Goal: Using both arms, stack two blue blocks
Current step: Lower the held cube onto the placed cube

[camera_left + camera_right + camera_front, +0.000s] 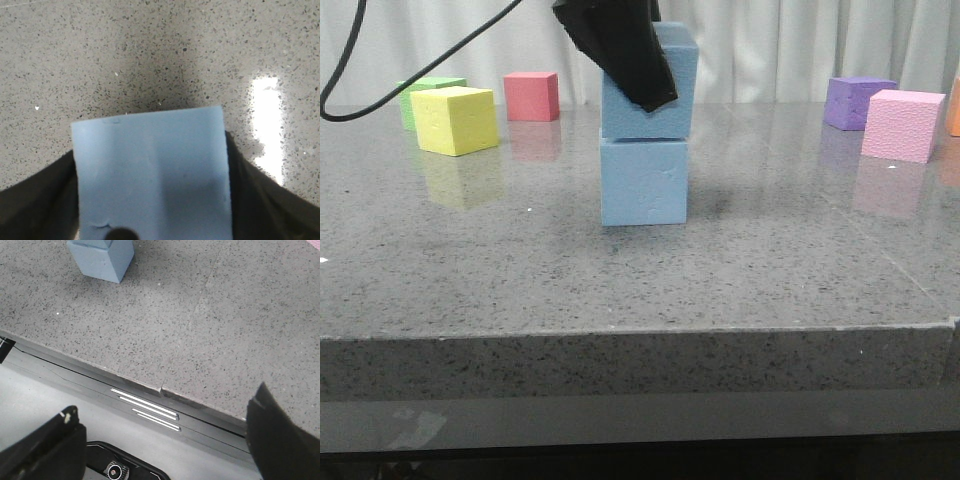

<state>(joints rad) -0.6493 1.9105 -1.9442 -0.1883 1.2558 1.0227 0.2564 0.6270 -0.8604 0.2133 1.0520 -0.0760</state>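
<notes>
Releasing the upper blue block point(655, 95) between dark fingers point(625, 50), left gripper point(152, 200) opening at both side faces, cube seated squarely between the jaws in the left wrist view. Directly beneath the jaws, resting on the grey stone table point(520, 280): lower blue block point(643, 182), its top face touching the upper cube's underside, edges nearly flush, upper one shifted a touch rightward. Likely next: lifting clear without dragging the top cube sideways. Farther right, well apart from the stack: right gripper point(165, 440) spread wide and empty, hanging off the table's front edge, stack lying ahead and away from its jaws; left arm plainly the nearer.
</notes>
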